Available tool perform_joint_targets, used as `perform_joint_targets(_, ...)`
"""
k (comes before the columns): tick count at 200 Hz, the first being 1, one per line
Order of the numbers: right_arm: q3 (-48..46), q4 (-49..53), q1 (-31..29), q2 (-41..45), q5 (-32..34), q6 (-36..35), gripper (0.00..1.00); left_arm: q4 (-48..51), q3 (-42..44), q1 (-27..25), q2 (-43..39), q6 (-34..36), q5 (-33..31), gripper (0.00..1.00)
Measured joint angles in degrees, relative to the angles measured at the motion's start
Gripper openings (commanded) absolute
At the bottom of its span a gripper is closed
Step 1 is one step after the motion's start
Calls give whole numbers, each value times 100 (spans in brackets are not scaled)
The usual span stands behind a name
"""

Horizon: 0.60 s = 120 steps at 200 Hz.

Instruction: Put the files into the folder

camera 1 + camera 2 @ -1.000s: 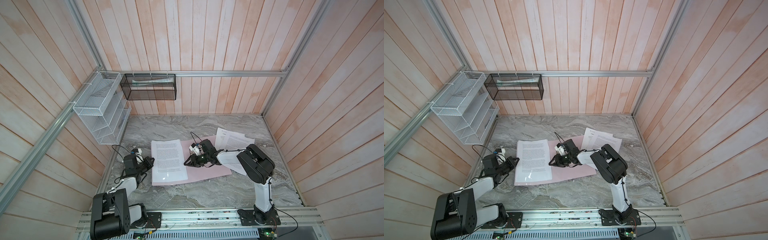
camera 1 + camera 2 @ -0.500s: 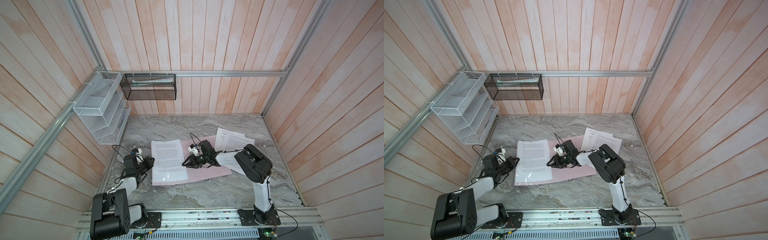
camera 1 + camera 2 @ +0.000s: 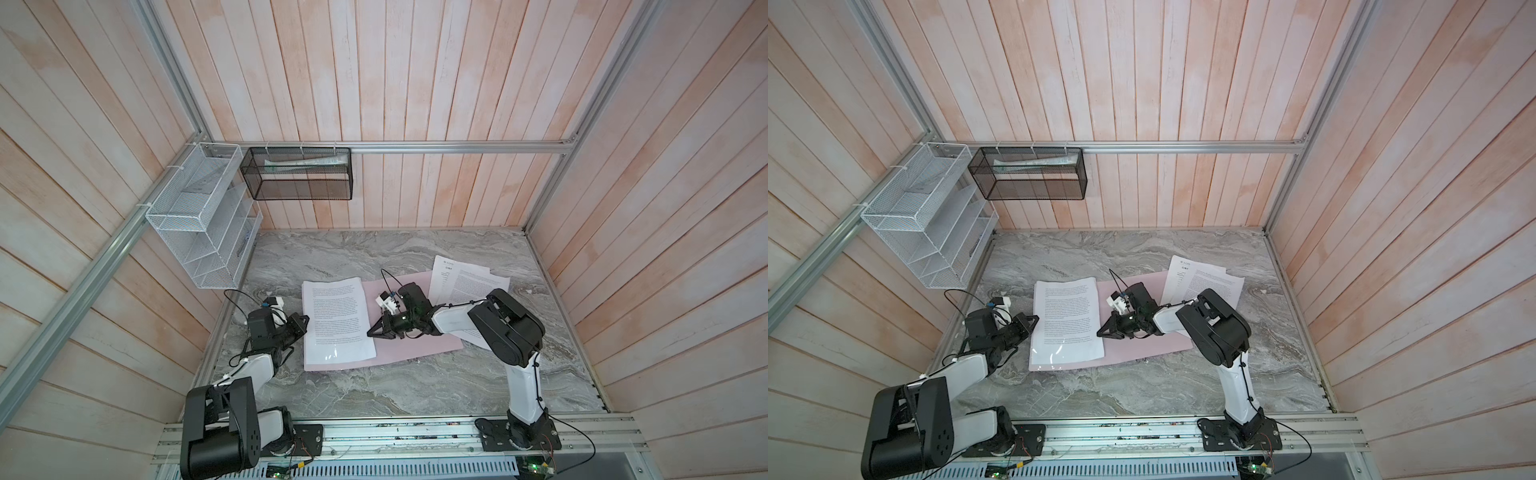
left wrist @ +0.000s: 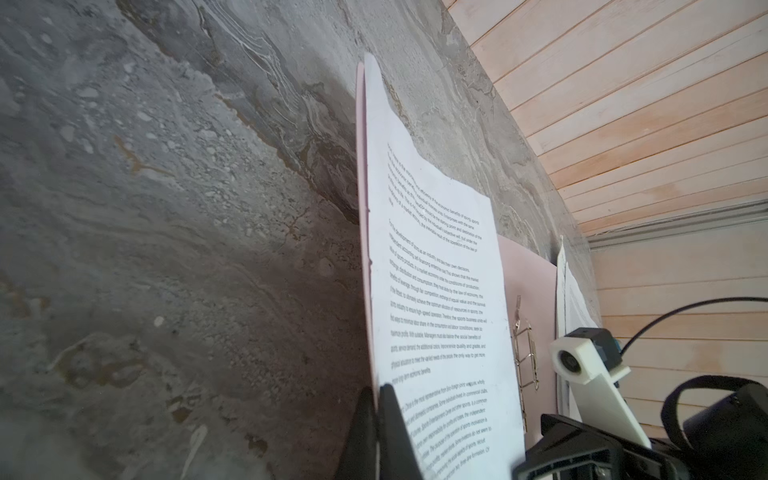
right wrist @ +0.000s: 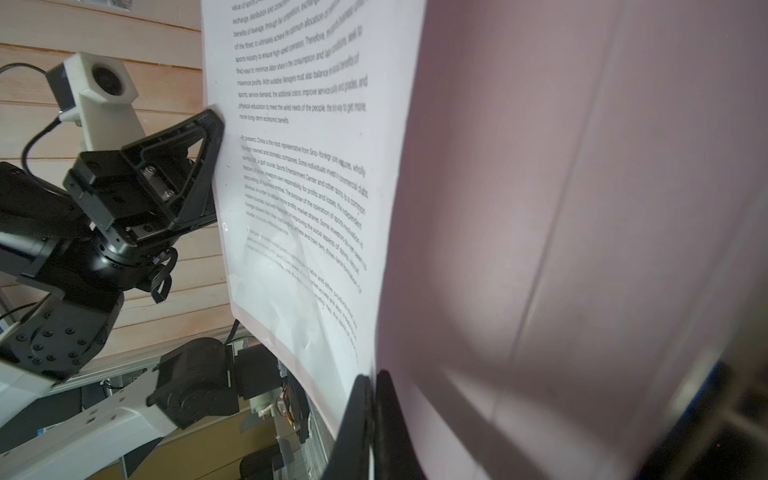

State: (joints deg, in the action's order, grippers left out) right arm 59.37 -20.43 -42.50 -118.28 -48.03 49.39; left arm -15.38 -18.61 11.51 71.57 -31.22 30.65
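Left gripper (image 4: pixel 377 390) pinches printed sheet (image 4: pixel 436 270) on pink folder (image 4: pixel 528 270); right gripper (image 5: pixel 372 378) clenched, hold unclear. Text reads "Sino-foreign joint ventures".

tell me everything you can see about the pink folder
The folder is pale pink, thin and card-like, lying open and flat on the marble table. A silver wire clip sits by its inner spine crease. A printed sheet covers its left half. The left gripper is shut at its left edge, the right gripper shut over its middle at that sheet's edge. Loose sheets overlap its far right corner.
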Motion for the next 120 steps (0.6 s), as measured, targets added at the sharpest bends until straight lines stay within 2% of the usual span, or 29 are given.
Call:
perform_joint_targets(75,0,402,-260,20,214,-225,0,15,0,-4,7,0,-57,0)
perform_joint_targets(83,-2,435,-271,46,256,-247,0,17,0,-4,13,0,-66,9)
perform_joint_targets(101,-33,505,-291,160,321,-286,0,39,-2,-4,33,22,-116,44)
perform_joint_targets(109,-48,531,-295,225,337,-302,0,61,-2,-2,35,-2,-153,51)
perform_joint_targets(120,-59,549,-308,282,348,-317,0,85,0,-4,35,24,-197,55)
